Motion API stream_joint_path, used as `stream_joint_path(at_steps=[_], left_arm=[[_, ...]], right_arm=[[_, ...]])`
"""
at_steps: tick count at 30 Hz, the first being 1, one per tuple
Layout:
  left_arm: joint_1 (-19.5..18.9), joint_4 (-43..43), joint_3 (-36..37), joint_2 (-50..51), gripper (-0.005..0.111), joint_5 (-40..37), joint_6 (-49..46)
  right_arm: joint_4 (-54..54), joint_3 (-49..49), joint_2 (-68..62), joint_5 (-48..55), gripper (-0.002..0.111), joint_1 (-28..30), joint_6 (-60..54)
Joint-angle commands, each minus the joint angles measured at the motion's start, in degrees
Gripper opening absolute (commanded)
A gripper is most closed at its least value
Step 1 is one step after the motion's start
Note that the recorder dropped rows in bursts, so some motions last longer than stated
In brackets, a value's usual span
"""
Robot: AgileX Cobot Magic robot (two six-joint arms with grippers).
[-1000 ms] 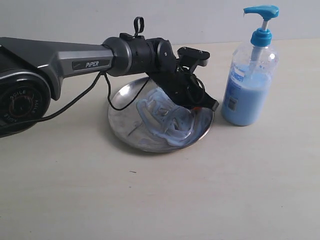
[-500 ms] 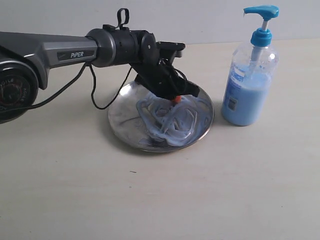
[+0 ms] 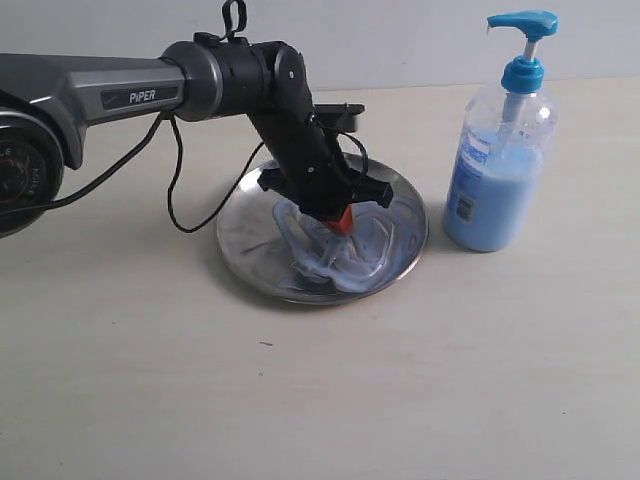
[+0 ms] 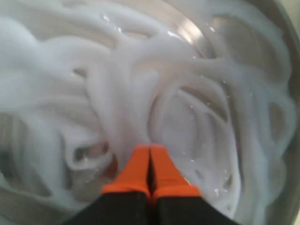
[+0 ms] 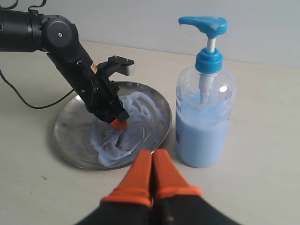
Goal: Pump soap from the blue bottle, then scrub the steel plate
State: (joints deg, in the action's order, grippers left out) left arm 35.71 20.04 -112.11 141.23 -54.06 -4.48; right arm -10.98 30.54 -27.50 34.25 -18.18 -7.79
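On table (image 3: 150, 380), steel plate (image 3: 245, 255) flat, soap (image 3: 365, 255) swirled across. Left gripper (image 3: 340, 223) pinched together, empty, tips in soap. Beside plate: blue bottle (image 3: 497, 170) upright, long axis vertical, spout toward plate side. Right gripper (image 5: 151, 173) clenched, empty.

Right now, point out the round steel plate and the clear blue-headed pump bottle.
round steel plate (image 3: 243, 243), exterior view, bare left side.
clear blue-headed pump bottle (image 3: 495, 205), exterior view, lower body.
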Motion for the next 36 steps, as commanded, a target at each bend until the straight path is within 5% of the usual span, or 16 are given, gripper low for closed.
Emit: stream_joint_path(at_steps=[1, 25, 36], left_arm=[[0.4, 2.3, 0.9, 1.3, 0.0, -6.2, 0.0], [0.4, 1.0, 0.9, -13.8, 0.0, -3.4, -1.5], [0.4, 0.2, 0.9, -21.7, 0.0, -7.9, -1.1]], right_arm=[[0.6, -0.1, 0.2, -1.2, 0.0, 0.2, -0.2], [4.2, -0.1, 0.2, -1.9, 0.0, 0.2, 0.0], [4.8, -1.6, 0.2, -3.7, 0.0, 0.2, 0.1]])
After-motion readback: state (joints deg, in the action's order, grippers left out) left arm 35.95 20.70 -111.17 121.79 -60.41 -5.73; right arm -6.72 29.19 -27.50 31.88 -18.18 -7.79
